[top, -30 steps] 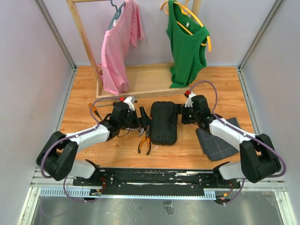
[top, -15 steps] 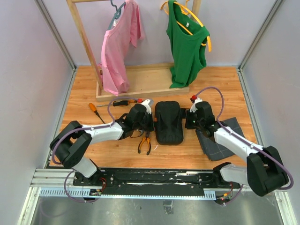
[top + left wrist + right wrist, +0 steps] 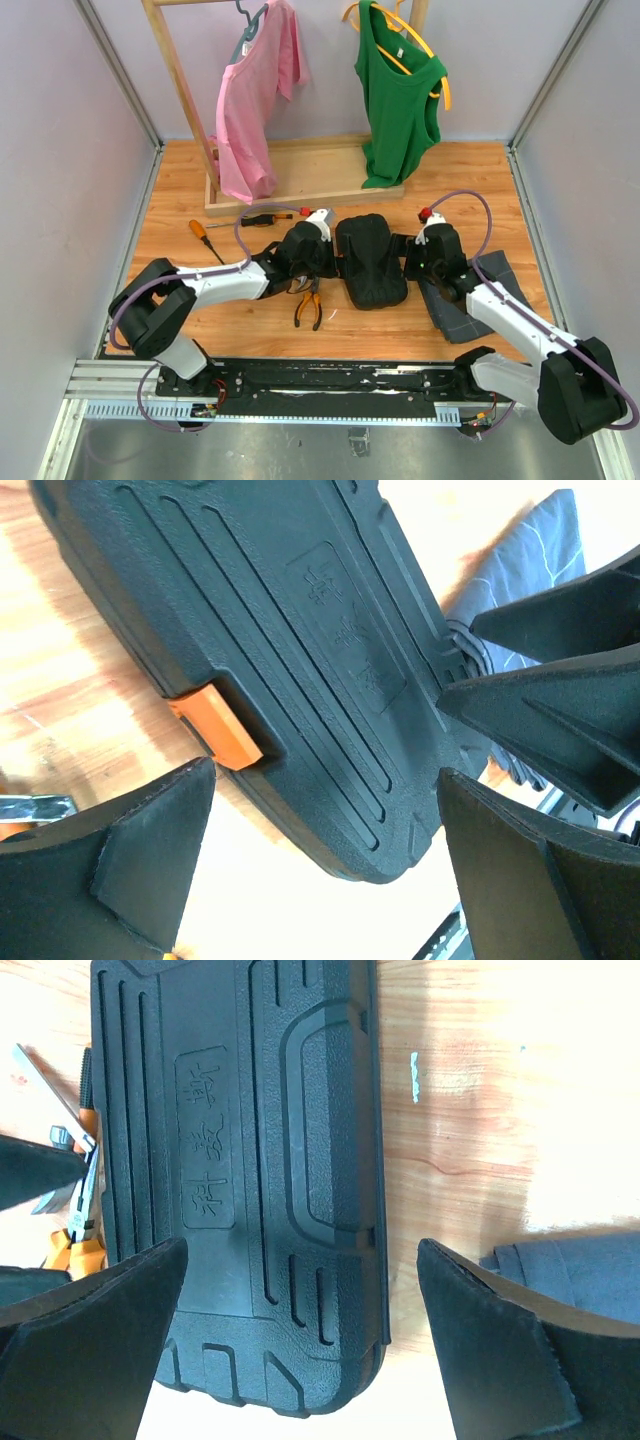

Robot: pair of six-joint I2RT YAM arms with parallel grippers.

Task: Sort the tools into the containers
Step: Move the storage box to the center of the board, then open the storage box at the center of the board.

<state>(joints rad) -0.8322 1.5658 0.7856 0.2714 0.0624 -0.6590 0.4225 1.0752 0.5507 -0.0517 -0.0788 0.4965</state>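
The black tool case (image 3: 370,262) lies shut on the wooden table, a little askew. Its ribbed lid (image 3: 300,620) and orange latch (image 3: 215,726) fill the left wrist view. My left gripper (image 3: 334,264) is open at the case's left edge, beside the latch. My right gripper (image 3: 408,263) is open at the case's right edge. In both wrist views the fingers stand wide on either side of a case corner (image 3: 300,1360), with bare wood beside them. Orange-handled pliers (image 3: 307,305) lie in front of the left gripper. Two screwdrivers (image 3: 262,218) (image 3: 204,238) lie further left.
A folded grey cloth (image 3: 470,298) lies under the right arm, to the right of the case. At the back stands a wooden rack base (image 3: 300,185) with a pink shirt (image 3: 255,95) and a green top (image 3: 398,90) hanging. Purple walls close in both sides.
The case has slid to the right and turned a little. Both arms moved right with it, the left reaching further across. Both grippers stayed open.
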